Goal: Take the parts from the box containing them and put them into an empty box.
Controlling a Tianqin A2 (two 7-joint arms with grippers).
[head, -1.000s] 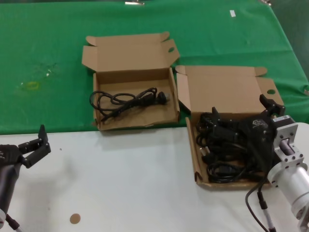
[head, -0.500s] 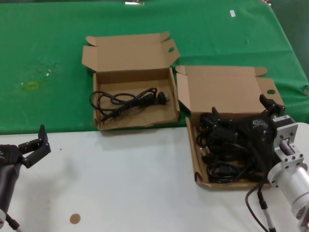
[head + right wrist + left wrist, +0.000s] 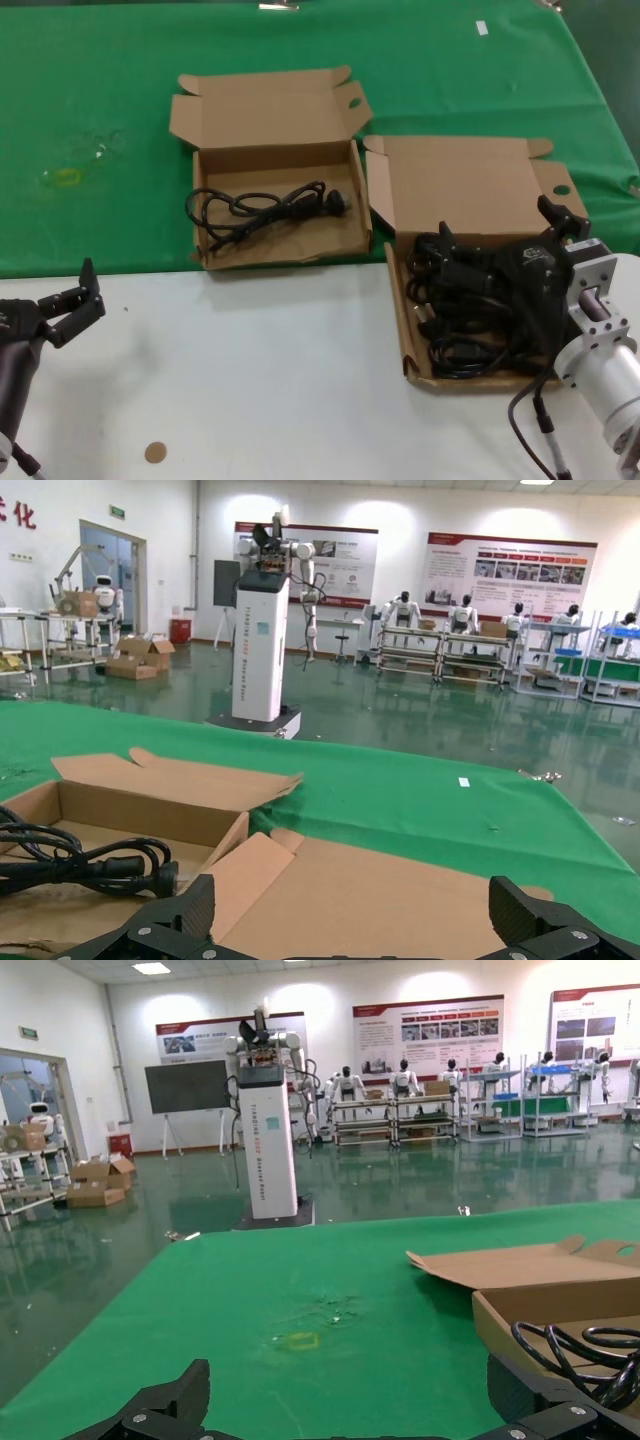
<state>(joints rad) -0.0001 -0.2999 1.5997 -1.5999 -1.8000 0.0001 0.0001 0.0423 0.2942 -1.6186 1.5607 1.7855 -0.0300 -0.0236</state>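
I use the box with the heap of black cords point(image 3: 470, 310) as my landmark; it sits at the near right of the table, its lid point(image 3: 470, 185) thrown back away from me, a small round hole in the lid's side flap. It straddles the line where the green cloth point(image 3: 90, 150) meets the white tabletop point(image 3: 250, 380).

My right gripper point(image 3: 495, 262) is down over this box, its fingers spread wide, both tips held level above the cords. They do not touch a cord. The gripper is holding still; open fingers leave room to straddle a cable.

To the left of the landmark and a little farther back, almost touching it, stands the receiving box point(image 3: 282, 205), lid open too, an oval hole in its flap. One cord point(image 3: 262, 208) already lies coiled on its floor, so it is not quite empty.

My left gripper point(image 3: 70, 300) hangs well to the left of both boxes, over the white tabletop, fingers parted and holding nothing, kept clear of the carrying path.
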